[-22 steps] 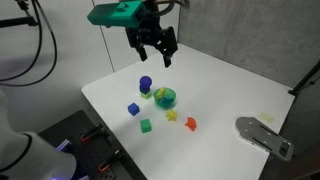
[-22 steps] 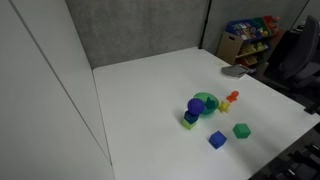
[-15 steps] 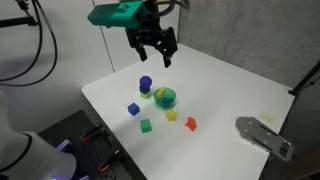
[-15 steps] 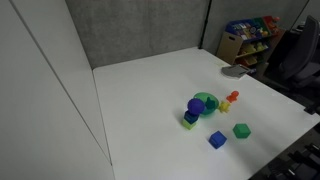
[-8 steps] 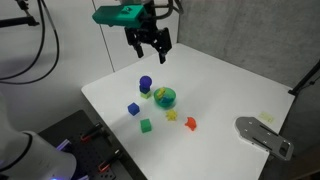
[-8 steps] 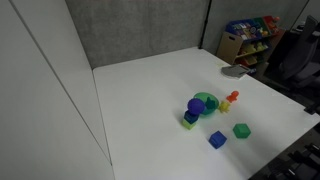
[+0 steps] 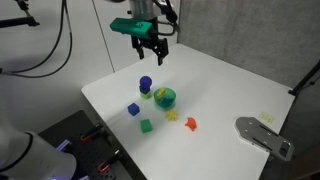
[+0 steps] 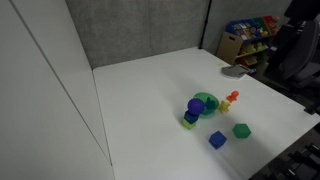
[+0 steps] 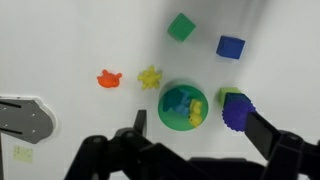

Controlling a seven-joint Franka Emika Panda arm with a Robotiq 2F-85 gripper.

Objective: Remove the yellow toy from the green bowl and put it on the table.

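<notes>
**Status.** The gripper [image 7: 153,57] hangs high above the far left part of the table [image 7: 235,90]. Its fingers are spread and hold nothing. The yellow toy [image 9: 197,112] lies inside the green bowl [image 7: 165,98], against one side of the bowl's inside. It has not been lifted yet.

**Hazards on the approach.**
- The purple spiky ball sits on stacked cubes just beside the bowl on its far left side. A spread finger coming down on that side would probably strike it and topple it.
- The bowl looks light. A finger landing on its rim could tip the bowl or slide it into the blue cube [image 7: 133,109] or the green cube [image 7: 146,125].
- In the wrist view the bowl seems to hold other coloured pieces. A wide closure may take these as well, or clamp the bowl wall.
- A smaller yellow-orange piece [image 7: 171,116] lies on the table to the near right of the bowl, beside the red toy [image 7: 190,124]. It must not be mistaken for the target.
</notes>
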